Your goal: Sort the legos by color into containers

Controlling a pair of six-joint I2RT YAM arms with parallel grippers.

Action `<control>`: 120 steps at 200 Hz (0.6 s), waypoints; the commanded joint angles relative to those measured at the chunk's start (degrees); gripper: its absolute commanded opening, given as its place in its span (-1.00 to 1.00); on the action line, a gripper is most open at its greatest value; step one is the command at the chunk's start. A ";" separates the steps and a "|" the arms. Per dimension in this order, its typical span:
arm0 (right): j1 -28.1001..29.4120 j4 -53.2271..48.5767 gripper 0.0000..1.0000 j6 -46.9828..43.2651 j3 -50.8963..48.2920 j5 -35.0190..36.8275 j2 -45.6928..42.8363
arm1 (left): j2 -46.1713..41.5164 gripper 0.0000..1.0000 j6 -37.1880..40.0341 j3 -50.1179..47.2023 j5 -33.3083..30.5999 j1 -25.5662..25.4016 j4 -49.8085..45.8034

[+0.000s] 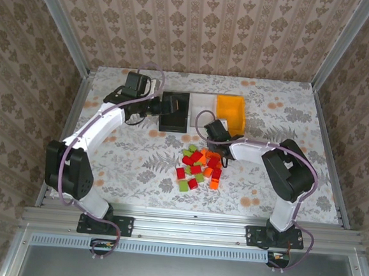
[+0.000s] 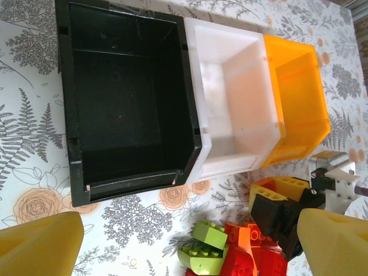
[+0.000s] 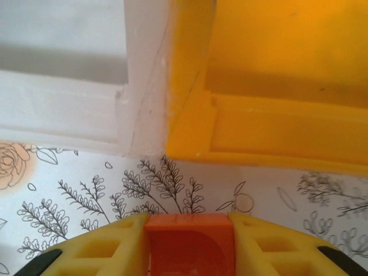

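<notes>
Clearly, the sorting is only beginning: the black bin [image 2: 69, 115], white bin [image 2: 230, 43] and orange bin [image 2: 299, 109] look empty, and the legos [image 1: 200, 167] lie piled on the table [image 1: 137, 166]. The right gripper [image 3: 188, 227] pinches 1 orange lego [image 3: 190, 253] near the orange bin; the left gripper [image 2: 184, 244] gapes wide, empty.

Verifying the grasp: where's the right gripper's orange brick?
Right wrist view: the orange brick sits between the right gripper's fingers, just short of the orange bin and white bin.

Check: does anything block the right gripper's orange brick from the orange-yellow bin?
Nothing visible does. The small orange plastic brick sits clamped in the right gripper; only bare floral tabletop lies before the orange-yellow plastic bin, whose near wall it must clear.
</notes>
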 commanded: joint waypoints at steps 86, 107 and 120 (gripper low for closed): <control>-14.58 -15.17 -0.24 -5.45 20.72 -2.33 2.33 | 5.00 0.95 -17.02 -7.54 20.43 -3.59 17.50; -15.64 -17.56 -0.23 -7.13 26.17 -4.09 6.88 | 5.30 0.95 -17.34 -7.42 20.68 -3.57 17.19; -15.65 -18.39 -0.21 -7.84 28.27 -4.44 8.51 | 4.97 0.95 -17.04 -7.06 20.70 -3.56 16.79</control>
